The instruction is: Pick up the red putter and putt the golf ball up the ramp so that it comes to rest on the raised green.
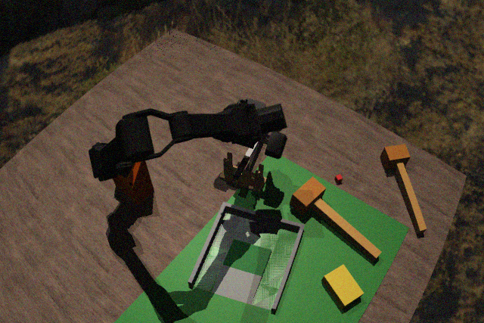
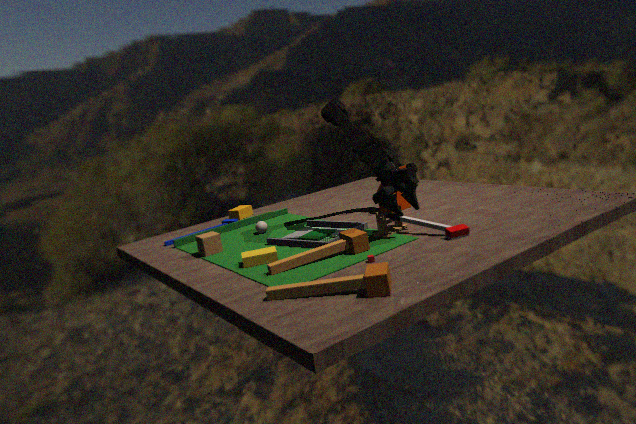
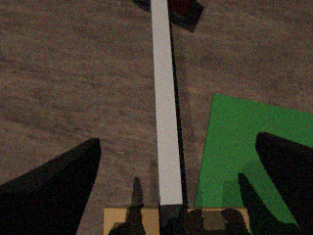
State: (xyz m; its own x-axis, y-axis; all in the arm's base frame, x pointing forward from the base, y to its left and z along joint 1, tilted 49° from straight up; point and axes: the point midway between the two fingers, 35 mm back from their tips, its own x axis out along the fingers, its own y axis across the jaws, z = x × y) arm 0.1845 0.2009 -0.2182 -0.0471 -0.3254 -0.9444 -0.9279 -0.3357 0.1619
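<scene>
The red putter lies with its pale shaft [image 1: 250, 151] [image 2: 426, 222] [image 3: 166, 98] sloping from a small wooden stand [image 1: 257, 181] [image 2: 381, 224] [image 3: 114, 217]. Its red head [image 2: 457, 231] is beyond the stand; the arm hides it in the top view. My gripper [image 3: 178, 142] is open and empty above the putter, with the shaft between its spread fingers in the wrist view. The white golf ball [image 2: 261, 227] rests on the green mat [image 1: 383, 229] [image 2: 231, 260] [image 3: 232, 127]. The grey ramp panel [image 1: 236, 284] adjoins the green square [image 1: 255, 256] inside grey rails [image 1: 288, 268].
Two wooden mallets [image 1: 348, 229] [image 1: 410, 198] lie to the right in the top view. A red cube [image 1: 339, 178] [image 2: 370, 258] lies near the mat. Yellow blocks [image 1: 342, 284] [image 2: 240, 212], a tan block [image 2: 209, 244] and a blue bar [image 2: 198, 232] lie around the mat.
</scene>
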